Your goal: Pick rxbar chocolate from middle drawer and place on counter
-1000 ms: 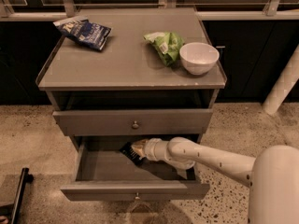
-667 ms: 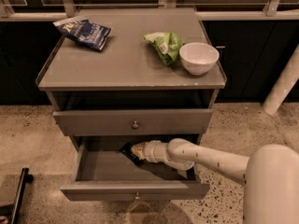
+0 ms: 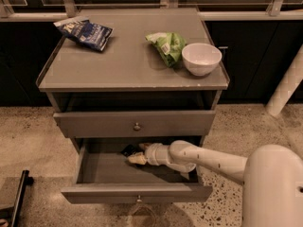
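The middle drawer (image 3: 94,167) is pulled out below the shut upper drawer front. At its back lies the rxbar chocolate (image 3: 127,150), a small black wrapper, partly hidden by the gripper. My gripper (image 3: 138,153) reaches into the drawer from the right, low over the drawer floor. Its two tan fingers (image 3: 136,160) are spread open, with their tips right at the bar's near end. I cannot tell whether they touch it. The counter (image 3: 118,63) is the grey top of the cabinet.
On the counter lie a blue crinkled bag (image 3: 85,32) at the back left, a green bag (image 3: 165,46) and a white bowl (image 3: 201,58) at the right. My white arm (image 3: 213,162) crosses the drawer's right side. A white post (image 3: 286,89) stands at the right.
The gripper stays at nearly the same spot inside the drawer by the black bar. My white body at the lower right has crept slightly left.
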Available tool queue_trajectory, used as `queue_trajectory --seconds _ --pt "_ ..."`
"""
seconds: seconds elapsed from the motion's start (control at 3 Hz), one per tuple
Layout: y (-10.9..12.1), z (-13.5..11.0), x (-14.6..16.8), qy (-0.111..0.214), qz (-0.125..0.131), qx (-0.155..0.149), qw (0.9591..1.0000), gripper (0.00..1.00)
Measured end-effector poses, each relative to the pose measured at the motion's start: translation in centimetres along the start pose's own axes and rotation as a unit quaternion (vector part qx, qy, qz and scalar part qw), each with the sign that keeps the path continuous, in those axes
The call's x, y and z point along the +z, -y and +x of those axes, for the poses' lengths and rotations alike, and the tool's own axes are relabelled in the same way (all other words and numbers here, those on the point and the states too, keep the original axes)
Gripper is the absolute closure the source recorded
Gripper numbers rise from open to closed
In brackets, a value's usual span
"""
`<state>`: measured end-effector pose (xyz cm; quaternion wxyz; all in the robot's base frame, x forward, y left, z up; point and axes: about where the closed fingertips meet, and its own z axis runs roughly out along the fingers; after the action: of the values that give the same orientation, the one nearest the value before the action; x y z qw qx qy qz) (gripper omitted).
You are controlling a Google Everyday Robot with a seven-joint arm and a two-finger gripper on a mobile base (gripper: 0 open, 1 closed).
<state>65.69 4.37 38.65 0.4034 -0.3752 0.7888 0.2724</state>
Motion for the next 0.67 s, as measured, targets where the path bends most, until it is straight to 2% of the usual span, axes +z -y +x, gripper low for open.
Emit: queue_trajectory --seconds 0.33,0.67 --pt "0.0 0.0 0.0 0.0 0.0 0.0 1.0 0.0" --pt "-0.21 0.15 0.25 -0.004 0.006 -0.001 1.0 0.0"
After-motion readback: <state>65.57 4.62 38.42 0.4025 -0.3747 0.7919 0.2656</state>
